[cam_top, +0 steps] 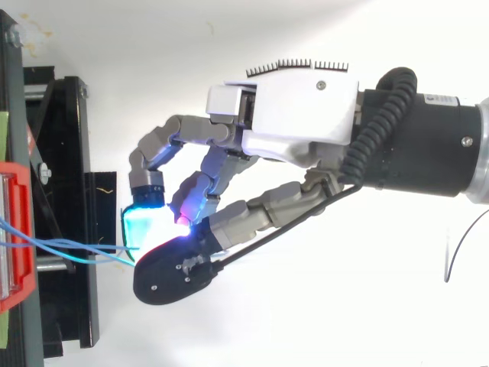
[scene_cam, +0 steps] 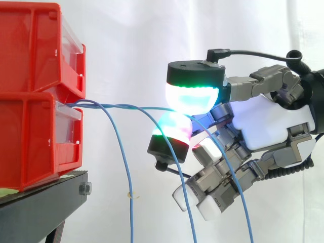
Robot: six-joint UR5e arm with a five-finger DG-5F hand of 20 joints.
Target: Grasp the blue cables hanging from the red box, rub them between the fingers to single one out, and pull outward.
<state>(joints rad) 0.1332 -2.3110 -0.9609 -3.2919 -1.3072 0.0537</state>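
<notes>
- I've got the hand (scene_cam: 273,126) coming in from the right in the side view, with two glowing pads (scene_cam: 192,98) closed together – one cyan-green above, one pink-green below.
- They're pinching the blue cables (scene_cam: 131,212) right between them. I can't tell how many strands are actually in the pinch.
- The rest of the fingers are curled in under the palm, not holding anything that I can see.
- The cables come out of the front of the lower of the two stacked red bins (scene_cam: 30,142) on the left, which sit on the black stand (scene_cam: 40,207).
- A twisted bunch runs roughly level from the bin to the pads – two strands peel off before the hand and hang straight down.
- One more drops away past the curled fingers.
- From the top view the strands (cam_top: 76,245) converge on the pads.
</notes>
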